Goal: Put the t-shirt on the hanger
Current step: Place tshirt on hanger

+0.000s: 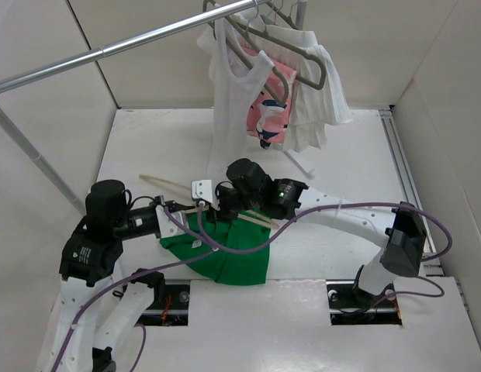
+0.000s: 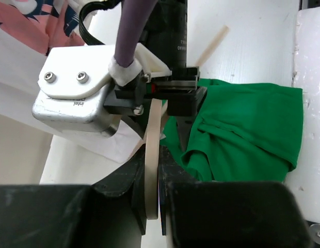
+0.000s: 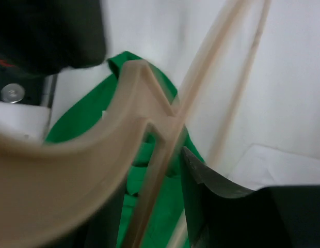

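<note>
1. One bright green t-shirt [image 1: 225, 252] lay crumpled on the white table [image 1: 357, 147], near its front edge and between the two arm bases. It was not on any hanger.
2. One pale beige hanger [image 1: 164, 184] was held just above the shirt's far edge. One of its arms reached out to the left over bare table, and its other end showed to the right, over the green cloth.
3. Both arms met at that hanger, two grippers in all.
4. In the left wrist view, the left gripper [image 2: 152, 181] had its two dark fingers pressed against either side of the hanger [image 2: 152, 155], clamping it edge-on.
5. The right gripper [image 2: 179, 124] hung directly ahead of the left one, tips pointing down at the t-shirt [image 2: 242, 134] and close beside the same beige strip.
6. In the right wrist view the hanger [image 3: 88, 155] filled the picture, blurred. One dark finger [image 3: 211, 191] stood beside its thin bar, with green cloth [image 3: 162, 212] below. Whether these jaws gripped anything could not be told.
7. Behind the table a metal rail [image 1: 132, 43] carried three garments: a white tank top [image 1: 229, 101], a pink patterned piece [image 1: 268, 116] and what seemed to be a second white garment [image 1: 318, 101].
8. These hung on grey-brown hangers [image 1: 306, 66], at least two of them.
</note>
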You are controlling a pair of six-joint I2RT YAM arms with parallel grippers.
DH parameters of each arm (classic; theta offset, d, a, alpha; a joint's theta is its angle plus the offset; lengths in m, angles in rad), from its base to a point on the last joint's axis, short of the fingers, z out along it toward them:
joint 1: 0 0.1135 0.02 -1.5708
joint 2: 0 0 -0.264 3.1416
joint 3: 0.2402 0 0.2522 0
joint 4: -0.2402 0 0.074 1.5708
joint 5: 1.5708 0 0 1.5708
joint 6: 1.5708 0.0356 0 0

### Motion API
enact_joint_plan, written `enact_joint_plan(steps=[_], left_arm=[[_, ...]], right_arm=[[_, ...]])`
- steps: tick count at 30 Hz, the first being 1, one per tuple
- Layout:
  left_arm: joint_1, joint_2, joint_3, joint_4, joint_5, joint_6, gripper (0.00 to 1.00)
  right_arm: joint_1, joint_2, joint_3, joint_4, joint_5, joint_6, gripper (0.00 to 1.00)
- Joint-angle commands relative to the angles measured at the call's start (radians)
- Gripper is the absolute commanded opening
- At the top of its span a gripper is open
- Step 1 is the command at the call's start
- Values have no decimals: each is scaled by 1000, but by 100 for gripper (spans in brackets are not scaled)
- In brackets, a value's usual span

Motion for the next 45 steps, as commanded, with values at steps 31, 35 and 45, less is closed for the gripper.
enact_joint_plan(steps=[31, 35, 45], left_arm=[[-3, 202, -355, 66, -731, 38, 78], [-23, 268, -434, 57, -713, 101, 81], [-42, 440, -528, 272, -879, -31, 61]], right_arm=[[1, -536, -303, -296, 410, 373, 0], [1, -559, -335, -285, 401, 373, 0], [1, -548, -344, -209, 342, 364, 0]])
